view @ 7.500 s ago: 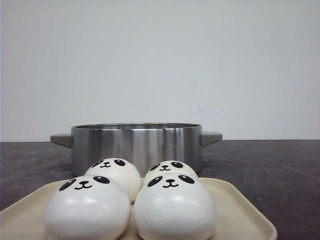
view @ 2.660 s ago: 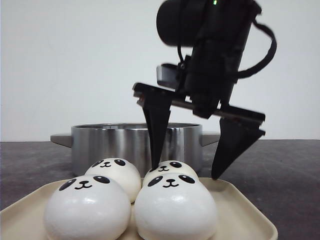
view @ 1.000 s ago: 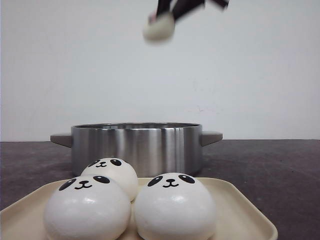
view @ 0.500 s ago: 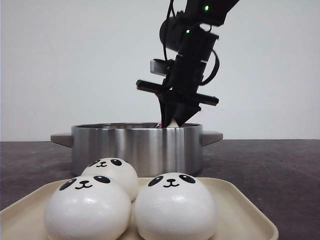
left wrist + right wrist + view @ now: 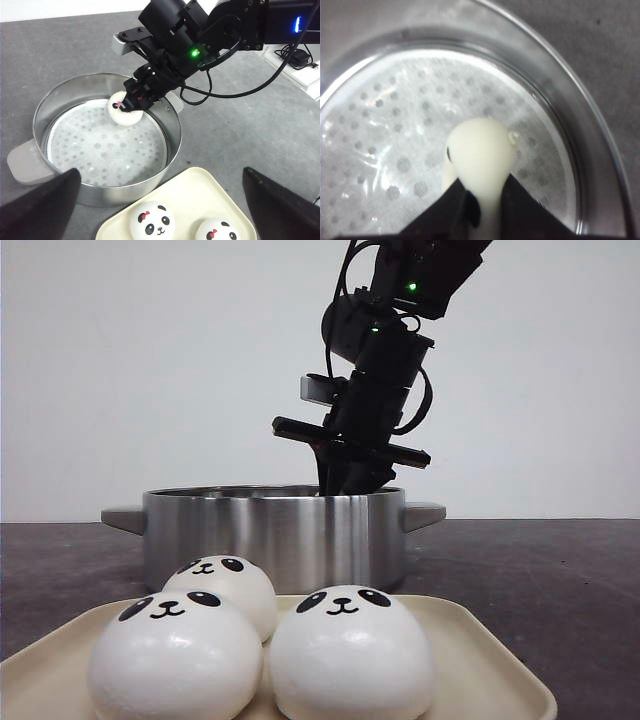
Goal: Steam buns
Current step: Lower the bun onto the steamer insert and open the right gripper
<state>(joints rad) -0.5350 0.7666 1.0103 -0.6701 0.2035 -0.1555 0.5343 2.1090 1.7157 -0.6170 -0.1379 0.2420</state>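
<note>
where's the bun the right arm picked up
It is inside the steel pot, pinched in the right tool over the perforated liner near the far wall; this bun shows in the left wrist view, beyond the tray.

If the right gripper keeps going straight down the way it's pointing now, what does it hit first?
Most likely the perforated steamer tray inside the pot. The right gripper points down into the pot with a bun pinched in its fingers, so the bun would probably touch first. How far above the tray it hangs is unclear.
</note>
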